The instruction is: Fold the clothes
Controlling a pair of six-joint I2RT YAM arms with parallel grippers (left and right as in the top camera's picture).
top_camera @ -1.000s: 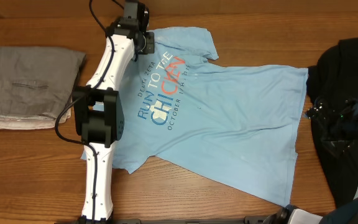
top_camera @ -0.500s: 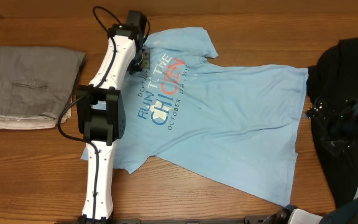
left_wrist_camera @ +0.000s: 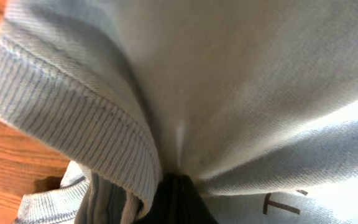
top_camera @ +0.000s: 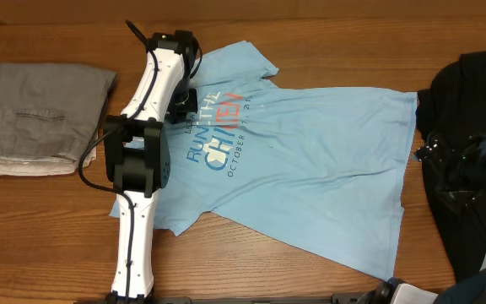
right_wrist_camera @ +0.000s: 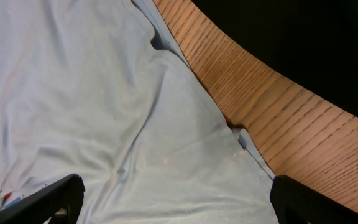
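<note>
**Left claw pinched shut on the T-shirt at its collar**

The light blue T-shirt (top_camera: 310,169) lies spread across the middle of the counter (top_camera: 57,245). Its print faces up, its hem is toward the right, and its collar is at the far left. The lettering (top_camera: 218,135) is creased where the cloth bunches near the collar.

Your left claw (top_camera: 184,101) sits on that bunched end, with its jaws closed on a fold of the shirt. In the left wrist view the fabric gathers down into the dark fingers (left_wrist_camera: 176,199), and the ribbed collar band (left_wrist_camera: 73,124) curves just left of the pinch.

Your right claw (right_wrist_camera: 173,202) hangs over the shirt's right part. Its fingers are spread wide apart and nothing is held between them. Beyond the shirt's edge you see a strip of bare wood, then the black garment (top_camera: 471,84) heaped at the right end of the counter.

A grey garment (top_camera: 40,118) lies folded at the left end, apart from the shirt.
</note>
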